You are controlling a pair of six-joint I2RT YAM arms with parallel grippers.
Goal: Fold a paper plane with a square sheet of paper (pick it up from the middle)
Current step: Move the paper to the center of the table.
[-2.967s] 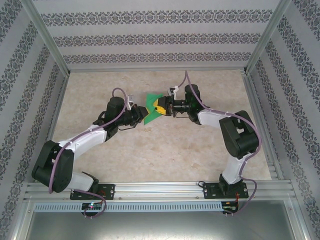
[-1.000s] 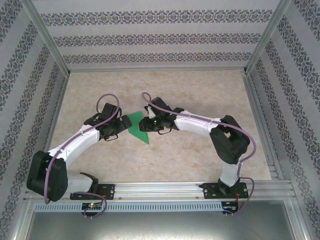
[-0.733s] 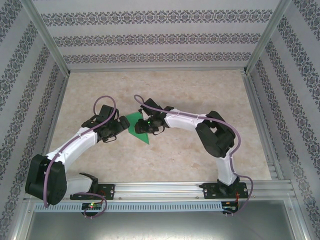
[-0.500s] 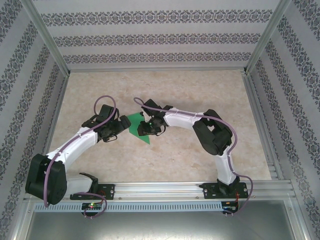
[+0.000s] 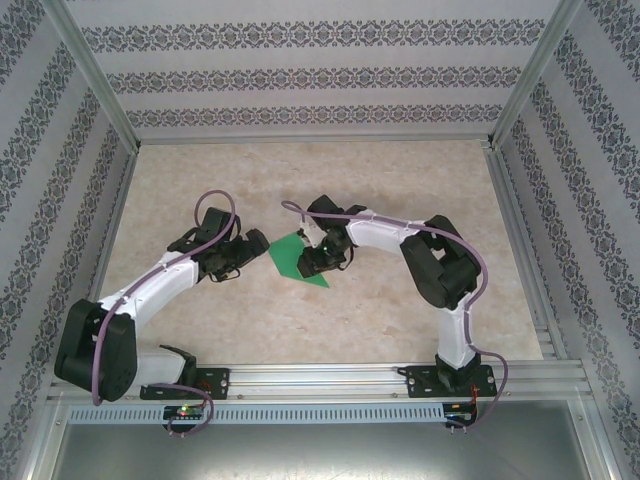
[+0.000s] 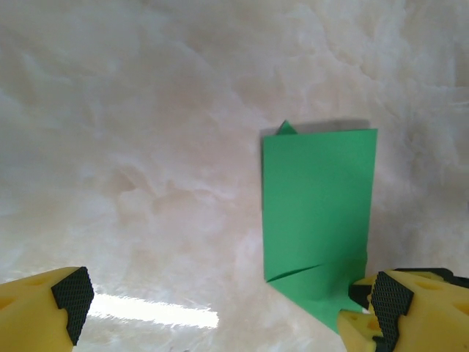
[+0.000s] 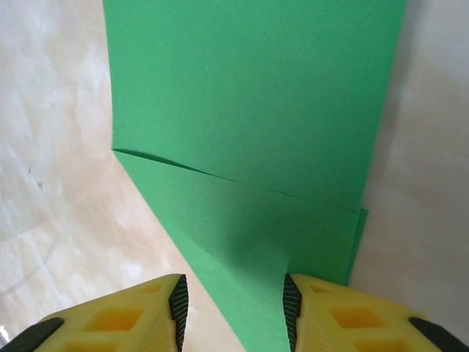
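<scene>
One corner of green paper (image 7: 249, 110) lies between the right end effector's (image 7: 231, 297) jaws.

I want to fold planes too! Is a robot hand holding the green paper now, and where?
Nothing looks held. The green paper lies flat; the right gripper straddles its pointed end, jaws apart; the left gripper is open.

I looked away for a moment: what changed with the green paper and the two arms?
The right hand, which held the folded bright green paper sheet up between the arms, has laid it flat on the table and shifted it slightly rightward; its jaws now stand apart over the sheet's pointed end. The left hand moved down and leftward and opened wide.
</scene>
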